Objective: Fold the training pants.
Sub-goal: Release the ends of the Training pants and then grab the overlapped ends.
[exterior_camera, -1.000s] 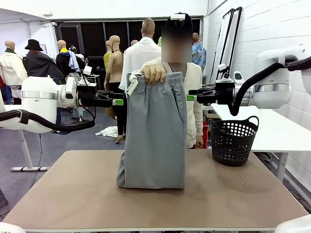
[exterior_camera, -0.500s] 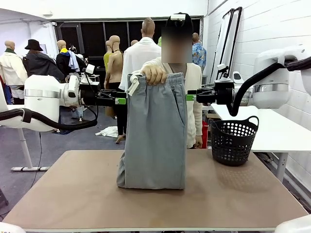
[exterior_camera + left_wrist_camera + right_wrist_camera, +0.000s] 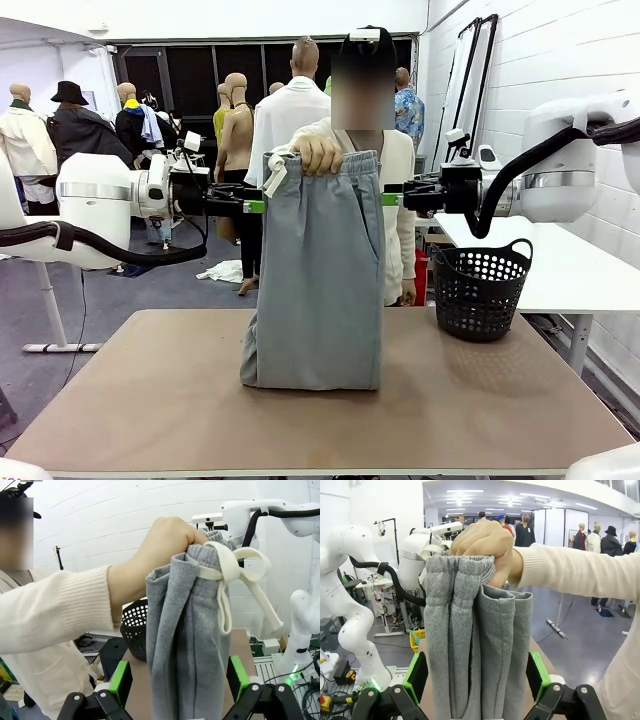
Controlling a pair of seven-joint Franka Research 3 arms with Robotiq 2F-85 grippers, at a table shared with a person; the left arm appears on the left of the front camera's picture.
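Your left tool (image 3: 254, 207), right tool (image 3: 391, 199) level, pointing inward, jaws wide astride training pants (image 3: 320, 290), gripping nothing. Person's hand (image 3: 318, 152) holds pants vertical, waistband up, bottom on worktop (image 3: 150, 400).

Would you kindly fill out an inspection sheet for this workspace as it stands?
Surface: brown table, level and smooth.
Job's things: training pants, doubled lengthwise, held upright by the waistband in the person's hand, lower end resting on the table.
Clutter: black perforated basket at the far right corner.
Grippers: left gripper and right gripper flank the pants near the waistband, jaws open, fabric between them, unclamped.
Cables: left arm's black hose; right arm's black hose.
Surroundings: white side table at right; white cloth on the floor.
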